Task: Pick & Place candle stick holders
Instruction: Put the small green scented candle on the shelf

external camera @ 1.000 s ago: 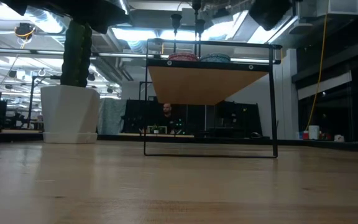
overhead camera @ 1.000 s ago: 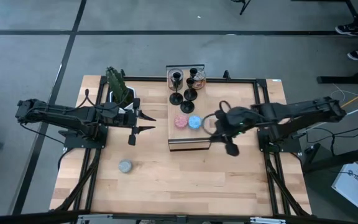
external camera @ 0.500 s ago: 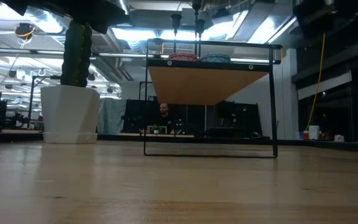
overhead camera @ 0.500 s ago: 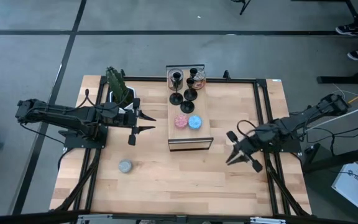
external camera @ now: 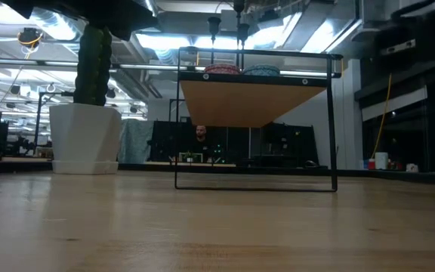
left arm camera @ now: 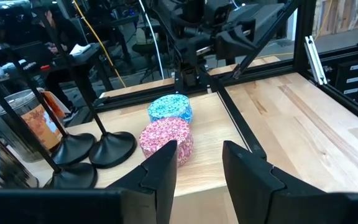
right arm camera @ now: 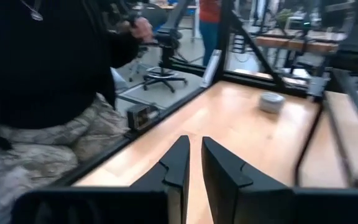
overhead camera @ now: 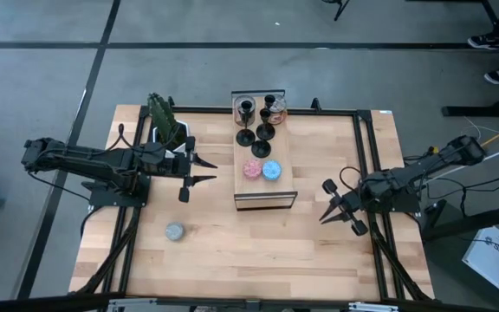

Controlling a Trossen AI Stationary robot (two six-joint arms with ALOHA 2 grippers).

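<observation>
Several black candle stick holders (overhead camera: 258, 121) stand by their round bases at the far end of a raised wooden stand (overhead camera: 284, 186); three bases show in the left wrist view (left arm camera: 114, 149). My left gripper (overhead camera: 203, 171) is open and empty, left of the stand, level with its pink disc (left arm camera: 166, 138); in its own view it is (left arm camera: 199, 155). My right gripper (overhead camera: 327, 212) is shut and empty, over the bare table right of the stand's near end; in its own view it is (right arm camera: 195, 146).
A pink disc (overhead camera: 252, 169) and a blue disc (overhead camera: 271, 170) lie on the stand, and a shiny tin (left arm camera: 23, 118) stands by the holders. A grey disc (overhead camera: 174, 231) lies on the table at near left. A potted plant (overhead camera: 165, 121) stands at far left. A person stands beyond the table's near edge (right arm camera: 48, 81).
My right gripper has drawn back from the stand's right side toward the table's right edge and a little toward the near edge, and has turned to point toward the near left. The things on the stand stay where they were.
</observation>
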